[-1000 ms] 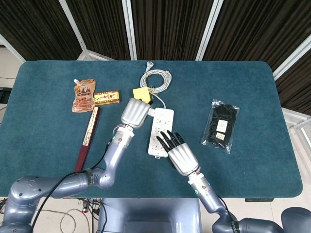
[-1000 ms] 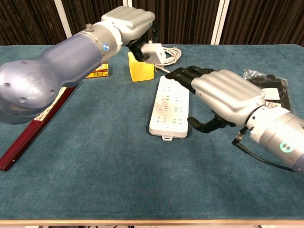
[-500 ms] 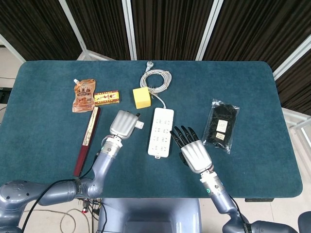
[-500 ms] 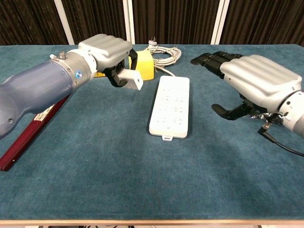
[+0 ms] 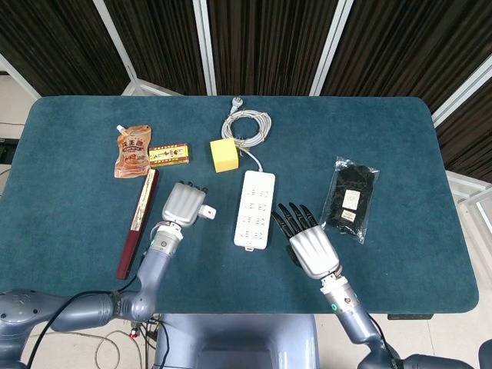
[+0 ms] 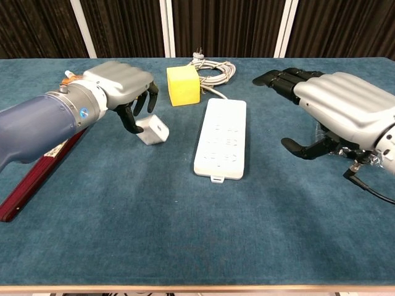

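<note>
On the desk a long red box lay far left below a pouch, and just beside it the left robot hand hovered with its fingers curled loosely over a small white adapter, which sat tilted on the cloth, seemingly let go. A white power strip lay in the middle, with a yellow block and a coiled cable behind it. The right robot hand hung with fingers spread, holding nothing, between the strip and a black packet.
</note>
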`<state>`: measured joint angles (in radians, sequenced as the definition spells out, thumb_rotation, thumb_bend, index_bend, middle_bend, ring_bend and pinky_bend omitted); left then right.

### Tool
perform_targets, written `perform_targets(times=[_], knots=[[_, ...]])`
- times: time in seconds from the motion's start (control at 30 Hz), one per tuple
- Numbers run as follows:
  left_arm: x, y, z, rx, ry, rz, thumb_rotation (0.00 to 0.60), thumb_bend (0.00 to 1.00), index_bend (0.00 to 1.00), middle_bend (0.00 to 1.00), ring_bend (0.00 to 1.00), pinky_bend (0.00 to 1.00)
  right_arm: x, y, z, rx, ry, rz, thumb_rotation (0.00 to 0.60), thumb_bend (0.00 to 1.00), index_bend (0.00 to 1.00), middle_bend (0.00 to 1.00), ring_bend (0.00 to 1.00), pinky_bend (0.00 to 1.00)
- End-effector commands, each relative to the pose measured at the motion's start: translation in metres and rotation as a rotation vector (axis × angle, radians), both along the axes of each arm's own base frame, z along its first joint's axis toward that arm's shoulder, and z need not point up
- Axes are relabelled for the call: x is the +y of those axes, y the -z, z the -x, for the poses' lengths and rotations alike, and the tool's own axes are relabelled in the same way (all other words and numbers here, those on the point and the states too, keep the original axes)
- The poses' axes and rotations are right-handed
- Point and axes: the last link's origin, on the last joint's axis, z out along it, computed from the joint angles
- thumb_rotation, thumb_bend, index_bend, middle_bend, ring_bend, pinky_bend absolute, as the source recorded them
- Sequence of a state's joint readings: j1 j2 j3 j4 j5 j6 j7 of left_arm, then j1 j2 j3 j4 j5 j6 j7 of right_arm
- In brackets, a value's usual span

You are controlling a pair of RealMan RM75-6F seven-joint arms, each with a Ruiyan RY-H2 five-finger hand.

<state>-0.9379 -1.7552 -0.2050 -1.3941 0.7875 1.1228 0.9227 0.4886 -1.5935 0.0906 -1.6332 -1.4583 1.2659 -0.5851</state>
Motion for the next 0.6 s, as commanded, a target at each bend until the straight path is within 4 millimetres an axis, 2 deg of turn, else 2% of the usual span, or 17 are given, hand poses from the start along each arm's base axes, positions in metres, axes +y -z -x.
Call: perform_targets(times=[0.03,0.2,0.33,0.6], knots=[[-0.001,-0.004,0.002,-0.010,-0.007,-0.010,0.600,0.05,0.23,0.24,0.25,0.33,0.000,-0.002,0.001,-0.001,0.005,0.002,0.600,0.49,0.00,0.05,0.00,0.13],[-0.002,-0.015,0.003,-0.073,-0.015,-0.031,0.600,0.04,0.19,0.18,0.18,0.26,-0.003,-0.011,0.006,0.015,0.011,0.026,0.600,0.49,0.00,0.05,0.00,0.12],[-0.008,-0.033,0.009,-0.140,-0.022,-0.048,0.600,0.04,0.16,0.15,0.13,0.23,-0.006,-0.025,0.015,0.040,0.023,0.064,0.600,0.49,0.00,0.05,0.00,0.10],[-0.040,-0.089,0.046,-0.260,-0.001,-0.110,0.600,0.04,0.11,0.08,0.07,0.15,-0.009,-0.075,0.051,0.035,0.119,0.168,0.600,0.49,0.00,0.00,0.00,0.06]])
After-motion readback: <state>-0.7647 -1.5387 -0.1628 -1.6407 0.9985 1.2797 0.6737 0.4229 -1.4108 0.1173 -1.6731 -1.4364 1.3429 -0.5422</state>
